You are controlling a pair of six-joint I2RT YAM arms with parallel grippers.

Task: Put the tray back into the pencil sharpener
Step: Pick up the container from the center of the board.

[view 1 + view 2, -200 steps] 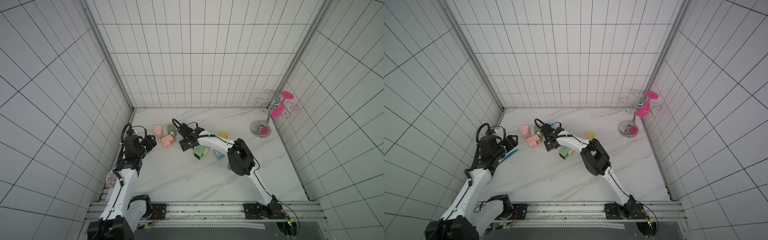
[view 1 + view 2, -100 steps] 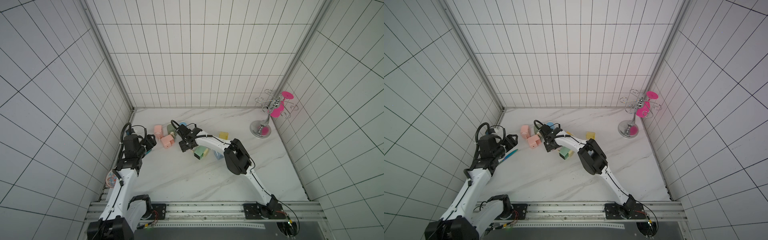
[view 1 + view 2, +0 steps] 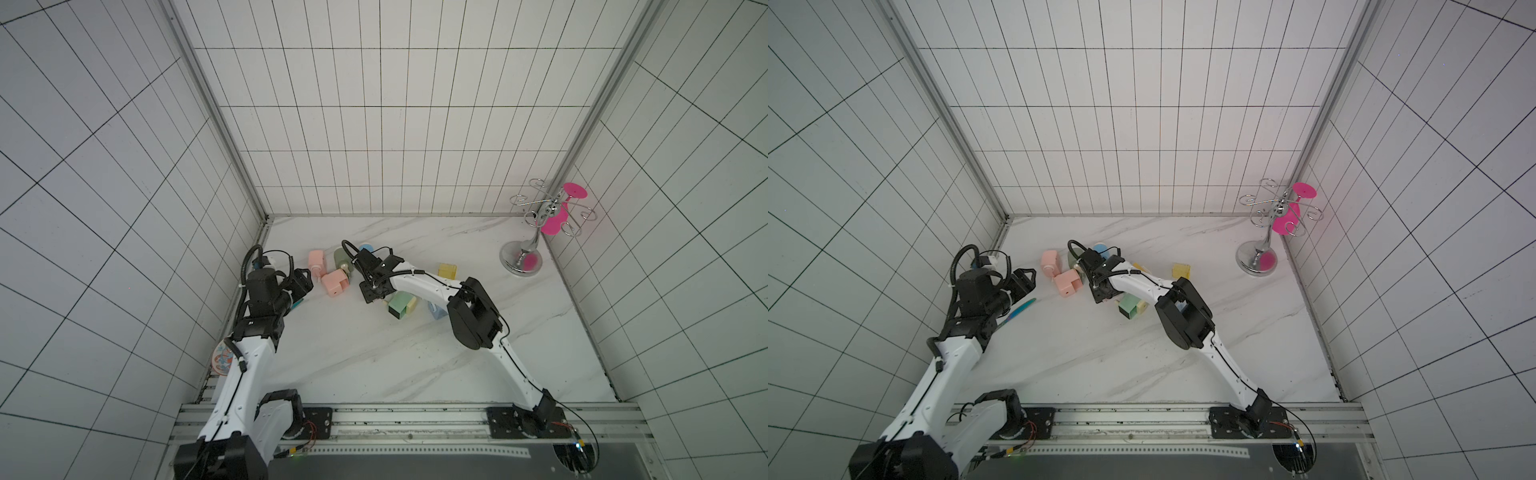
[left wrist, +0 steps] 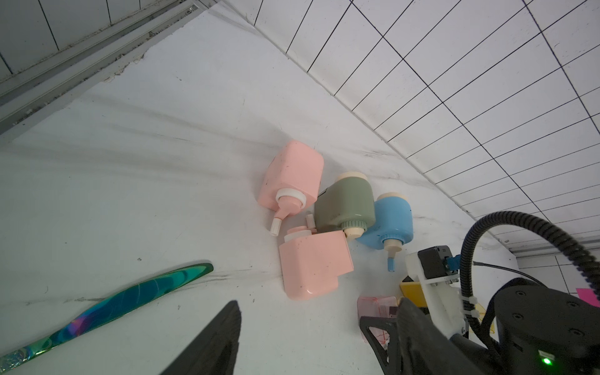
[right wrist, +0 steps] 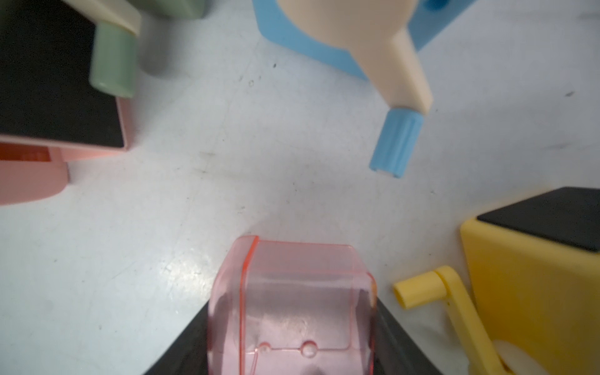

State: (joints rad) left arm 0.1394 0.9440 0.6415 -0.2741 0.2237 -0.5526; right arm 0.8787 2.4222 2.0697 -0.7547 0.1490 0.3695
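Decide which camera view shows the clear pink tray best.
The right wrist view: the clear pink tray fills the foreground between the fingers of the right tool. The left wrist view shows only part; both top views hide it under the right arm.

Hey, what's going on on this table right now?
The right gripper has a clear pink tray between its fingers, down at the table beside a cluster of pencil sharpeners. The tray is not yet in any sharpener; a pink sharpener lies close by. The left gripper hovers open and empty nearby.
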